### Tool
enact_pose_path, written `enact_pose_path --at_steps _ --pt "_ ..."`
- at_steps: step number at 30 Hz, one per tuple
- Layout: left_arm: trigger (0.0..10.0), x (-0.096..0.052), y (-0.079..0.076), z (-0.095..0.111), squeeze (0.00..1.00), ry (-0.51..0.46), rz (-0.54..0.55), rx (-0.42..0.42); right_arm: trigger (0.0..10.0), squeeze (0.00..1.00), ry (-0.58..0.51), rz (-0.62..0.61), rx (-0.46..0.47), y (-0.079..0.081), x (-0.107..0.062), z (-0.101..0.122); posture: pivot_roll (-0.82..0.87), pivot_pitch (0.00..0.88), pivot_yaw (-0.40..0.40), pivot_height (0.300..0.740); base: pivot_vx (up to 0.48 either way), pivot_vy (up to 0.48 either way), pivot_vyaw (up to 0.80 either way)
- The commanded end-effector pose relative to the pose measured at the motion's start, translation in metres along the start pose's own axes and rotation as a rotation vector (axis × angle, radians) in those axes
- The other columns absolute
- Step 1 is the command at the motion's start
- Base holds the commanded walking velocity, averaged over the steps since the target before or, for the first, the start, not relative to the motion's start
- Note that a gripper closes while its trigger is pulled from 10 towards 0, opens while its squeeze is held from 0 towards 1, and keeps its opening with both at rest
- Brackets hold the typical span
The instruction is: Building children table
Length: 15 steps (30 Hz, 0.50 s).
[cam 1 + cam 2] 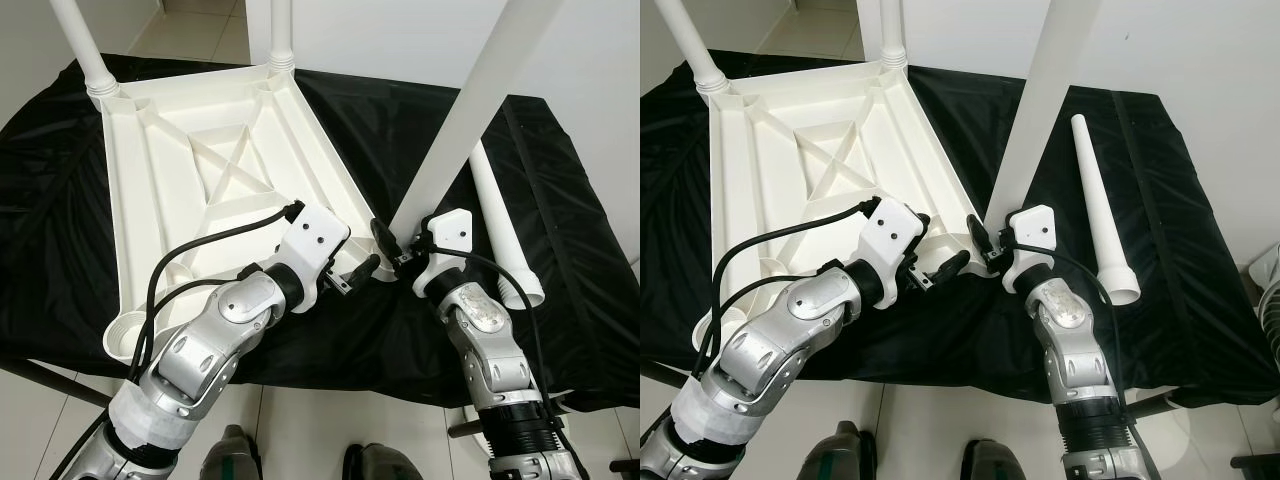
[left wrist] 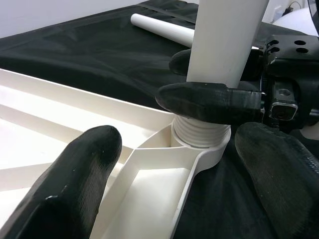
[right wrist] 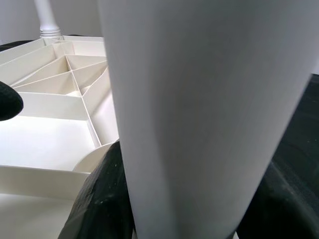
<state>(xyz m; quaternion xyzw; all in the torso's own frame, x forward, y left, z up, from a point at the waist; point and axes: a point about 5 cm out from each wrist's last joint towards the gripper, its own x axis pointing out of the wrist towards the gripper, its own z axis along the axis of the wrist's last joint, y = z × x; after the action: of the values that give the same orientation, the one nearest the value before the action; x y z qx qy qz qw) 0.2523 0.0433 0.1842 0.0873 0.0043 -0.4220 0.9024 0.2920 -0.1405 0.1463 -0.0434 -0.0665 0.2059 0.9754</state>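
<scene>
In the left eye view, a white plastic tabletop [image 1: 215,175] lies upside down on a counter draped in black cloth [image 1: 560,230]. Two legs [image 1: 78,45] stand in its far corners. The right pincer [image 1: 392,246] is clenched on a third leg [image 1: 470,110], which stands tilted in the near right corner socket. The left pincer [image 1: 352,275] sits released at that same corner, beside the socket.

In the right eye view, a spare leg [image 1: 1098,205] lies loose on the cloth, well apart from the tabletop, on the robot's right.

In the left wrist view, the left pincer's fingers [image 2: 75,184] spread either side of the corner socket [image 2: 202,142], where the leg's ribbed end sits; the right pincer's black fingers [image 2: 209,97] wrap the leg just above it.

In the right wrist view, the gripped leg looms close, with the ribbed underside of the tabletop behind.
</scene>
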Motion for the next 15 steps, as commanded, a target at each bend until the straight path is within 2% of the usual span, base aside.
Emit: enact_pose_path --at_steps 1,8,11,15 --pt "10.0 -0.001 -0.005 0.001 0.0 0.002 -0.069 0.003 10.0 0.0 0.101 -0.042 0.028 -0.004 -0.006 -0.019 0.07 0.104 -0.001 0.74 0.0 0.0 0.0" --pt "10.0 -0.001 -0.003 0.002 0.0 0.006 -0.067 0.01 10.0 0.0 0.076 -0.049 0.036 -0.005 -0.004 -0.014 0.07 0.102 -0.001 0.74 0.0 0.0 0.0" --pt "10.0 -0.001 -0.002 0.002 0.0 0.007 -0.062 0.011 10.0 0.0 0.016 -0.059 0.048 -0.009 0.001 0.001 0.08 0.105 -0.003 0.74 0.0 0.0 0.0" --pt "10.0 -0.001 -0.001 0.002 0.0 0.006 -0.062 0.012 10.0 0.0 -0.006 -0.06 0.05 -0.01 0.002 0.007 0.08 0.105 -0.003 0.74 0.0 0.0 0.0"
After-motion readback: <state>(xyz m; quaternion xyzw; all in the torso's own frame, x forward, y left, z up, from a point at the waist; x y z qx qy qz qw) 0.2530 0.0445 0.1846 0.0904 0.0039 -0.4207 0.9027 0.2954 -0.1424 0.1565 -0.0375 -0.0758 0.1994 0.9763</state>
